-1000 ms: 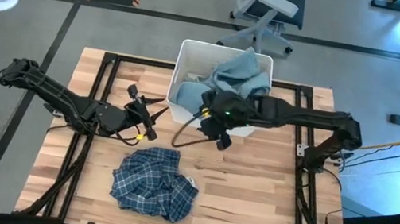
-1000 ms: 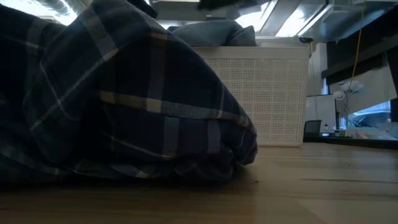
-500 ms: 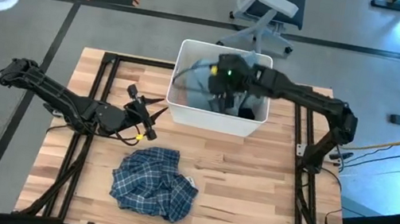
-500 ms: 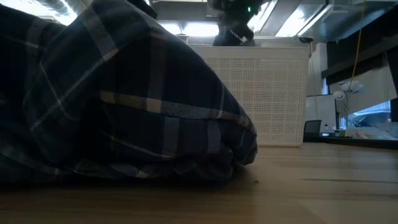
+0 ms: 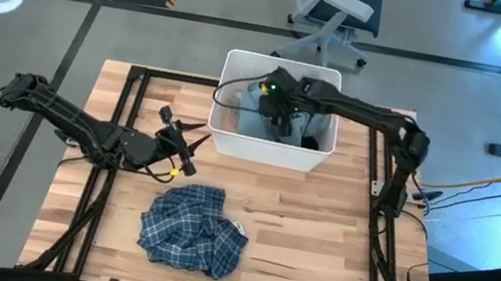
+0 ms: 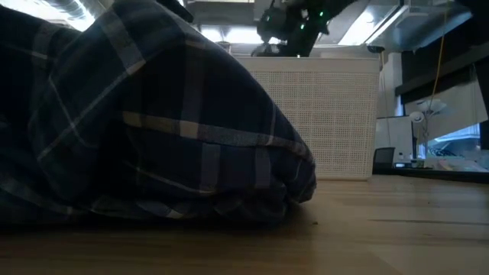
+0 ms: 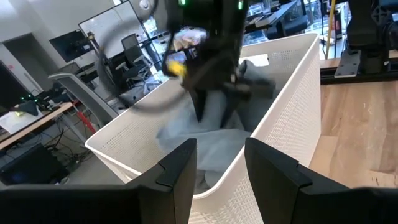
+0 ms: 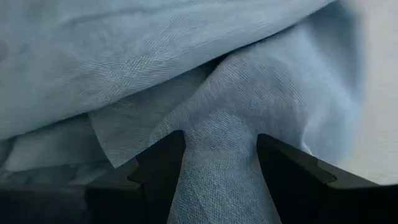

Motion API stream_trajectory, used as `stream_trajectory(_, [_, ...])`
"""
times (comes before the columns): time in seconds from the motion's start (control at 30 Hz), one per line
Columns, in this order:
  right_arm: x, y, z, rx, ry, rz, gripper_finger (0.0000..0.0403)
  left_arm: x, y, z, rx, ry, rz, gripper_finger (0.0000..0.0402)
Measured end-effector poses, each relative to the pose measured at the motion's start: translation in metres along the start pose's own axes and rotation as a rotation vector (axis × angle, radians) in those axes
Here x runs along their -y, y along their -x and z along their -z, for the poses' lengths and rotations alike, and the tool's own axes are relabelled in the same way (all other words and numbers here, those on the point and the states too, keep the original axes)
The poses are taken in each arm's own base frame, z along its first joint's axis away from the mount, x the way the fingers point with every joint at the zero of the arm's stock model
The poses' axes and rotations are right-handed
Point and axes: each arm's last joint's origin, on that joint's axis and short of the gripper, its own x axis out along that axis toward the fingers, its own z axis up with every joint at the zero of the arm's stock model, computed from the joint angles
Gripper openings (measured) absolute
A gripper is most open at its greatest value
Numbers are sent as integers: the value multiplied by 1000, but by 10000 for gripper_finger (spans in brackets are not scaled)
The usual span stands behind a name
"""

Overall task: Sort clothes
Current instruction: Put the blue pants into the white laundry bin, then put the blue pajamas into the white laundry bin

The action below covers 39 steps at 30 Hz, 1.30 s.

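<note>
Right wrist view: right gripper point(image 8: 221, 158) around grey-blue shirt point(image 8: 186, 68) fold.

Wooden table point(image 5: 317, 232): plaid shirt point(image 5: 193, 229), white bin point(image 5: 269, 151).

The white bin point(image 5: 269, 152) stood at the table's point(image 5: 335, 245) far edge, its inside crowded by the right gripper point(image 5: 275, 114) and the grey-blue shirt point(image 8: 236, 124) bunched between its fingers. The plaid shirt point(image 5: 194, 229) blocked the near middle. Bare wood lay open to the right of the plaid shirt, and between it and the bin, where the left gripper point(image 5: 191, 144) hovered just beside the bin's wall.
</note>
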Motion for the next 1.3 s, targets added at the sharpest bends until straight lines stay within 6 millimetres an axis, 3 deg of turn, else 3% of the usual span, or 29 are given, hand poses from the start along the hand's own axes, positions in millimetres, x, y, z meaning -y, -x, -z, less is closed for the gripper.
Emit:
stream_trajectory(0.3, [-15,-49,10,-59,-9,-45,230,0,0,0,0,1,-1,131])
stream_trajectory(0.5, [-19,-46,10,-121,10,-77,230,0,0,0,-1,-2,-1,131])
stream_trajectory(0.63, [-19,-13,-4,-172,54,-54,230,0,0,0,-1,-3,-1,131])
stream_trajectory(0.83, [-15,68,-38,-89,95,74,230,0,0,0,0,-1,-1,131])
stream_trajectory(1.0, [-29,123,-59,5,117,133,230,0,0,0,0,1,-1,131])
stream_trajectory(1.13, [-65,150,-72,64,148,83,230,0,0,0,-1,1,-1,131])
stream_trajectory(1.3, [-138,162,-89,99,306,-23,230,0,0,0,-1,-2,-1,131])
